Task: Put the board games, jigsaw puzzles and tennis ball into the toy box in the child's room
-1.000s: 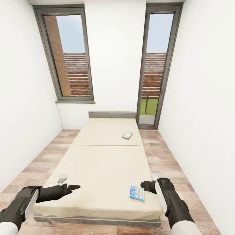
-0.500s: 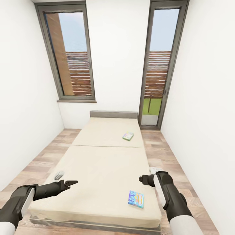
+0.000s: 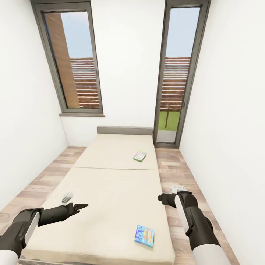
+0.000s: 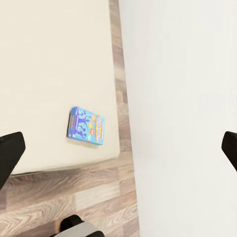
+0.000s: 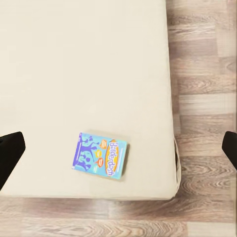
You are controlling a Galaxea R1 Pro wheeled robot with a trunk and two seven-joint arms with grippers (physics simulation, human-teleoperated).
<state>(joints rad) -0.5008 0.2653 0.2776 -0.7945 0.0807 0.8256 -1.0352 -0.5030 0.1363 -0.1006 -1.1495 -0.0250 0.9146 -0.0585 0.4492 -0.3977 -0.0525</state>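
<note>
White walls and wood-plank floor, narrow child's room; we're at the foot of the bed [image 3: 110, 191].

- Nearest: blue board game [image 3: 144, 235] lies flat on the mattress near the foot and the right-hand edge, close to the corner but fully on. Right wrist view shows it too, cover up.
- Left gripper [image 3: 81, 207] hovers over the mattress, well apart from the box. Right gripper [image 3: 162, 198] hangs over the mattress near the corner, about above the box. Wrist views show both sets of fingertips spread wide, nothing held. From the head view alone we couldn't swear to the left one.
- Farther: green-and-white board game [image 3: 140, 156] sits on the far half of the mattress, toward the headboard [image 3: 124, 130].

Step in hand, we judge: approach for the first bed pickup. Next move needs the right arm brought down to the blue box; a thin flat box probably wants sliding to the edge for grip.

Room: right floor strip is narrow with the wall close; left strip looks no wider.
</note>
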